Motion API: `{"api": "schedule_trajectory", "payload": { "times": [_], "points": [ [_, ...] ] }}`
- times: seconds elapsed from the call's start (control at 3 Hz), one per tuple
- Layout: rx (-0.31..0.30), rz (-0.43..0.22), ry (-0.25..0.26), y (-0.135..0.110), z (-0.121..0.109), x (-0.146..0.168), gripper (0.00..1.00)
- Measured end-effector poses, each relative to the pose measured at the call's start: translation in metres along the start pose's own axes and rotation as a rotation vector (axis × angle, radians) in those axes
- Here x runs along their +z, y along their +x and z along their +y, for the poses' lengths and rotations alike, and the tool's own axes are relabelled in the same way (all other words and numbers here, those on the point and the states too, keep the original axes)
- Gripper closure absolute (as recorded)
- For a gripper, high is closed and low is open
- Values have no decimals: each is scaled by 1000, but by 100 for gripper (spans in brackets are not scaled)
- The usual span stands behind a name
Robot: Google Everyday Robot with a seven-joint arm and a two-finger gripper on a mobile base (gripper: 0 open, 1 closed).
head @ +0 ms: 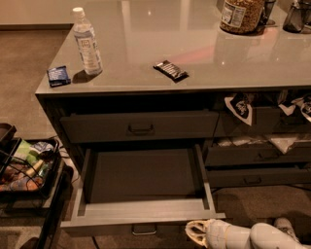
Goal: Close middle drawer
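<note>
The middle drawer (pixel 146 213) is a wide dark grey drawer, pulled far out of the cabinet below the counter. Its shallow box is empty, with lighter side rims. Its small central handle (pixel 144 228) shows at the lower edge of the front. My gripper (pixel 196 232), pale and whitish, is at the bottom of the view, just below and in front of the drawer front's right end, pointing left. It holds nothing that I can see.
The wide drawer above (pixel 141 127) is closed. On the counter stand a water bottle (pixel 87 43), a blue box (pixel 58 76), a snack bar (pixel 171 70) and a jar (pixel 241 14). Right-hand drawers (pixel 257 155) stand partly open with bags. A cart (pixel 24 165) with items stands left.
</note>
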State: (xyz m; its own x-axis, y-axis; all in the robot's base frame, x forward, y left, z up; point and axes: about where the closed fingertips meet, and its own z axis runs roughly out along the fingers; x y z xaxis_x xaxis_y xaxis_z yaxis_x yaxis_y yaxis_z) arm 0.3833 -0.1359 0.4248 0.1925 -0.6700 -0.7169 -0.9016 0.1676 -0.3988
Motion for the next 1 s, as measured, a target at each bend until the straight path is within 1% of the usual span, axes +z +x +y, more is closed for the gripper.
{"api": "schedule_trajectory", "payload": {
  "times": [0.33, 0.67, 1.0],
  "points": [
    [-56, 18, 25, 1, -6, 17, 100],
    [-74, 108, -17, 11, -1, 31, 100],
    [-65, 169, -50, 16, -2, 44, 100]
  ]
}}
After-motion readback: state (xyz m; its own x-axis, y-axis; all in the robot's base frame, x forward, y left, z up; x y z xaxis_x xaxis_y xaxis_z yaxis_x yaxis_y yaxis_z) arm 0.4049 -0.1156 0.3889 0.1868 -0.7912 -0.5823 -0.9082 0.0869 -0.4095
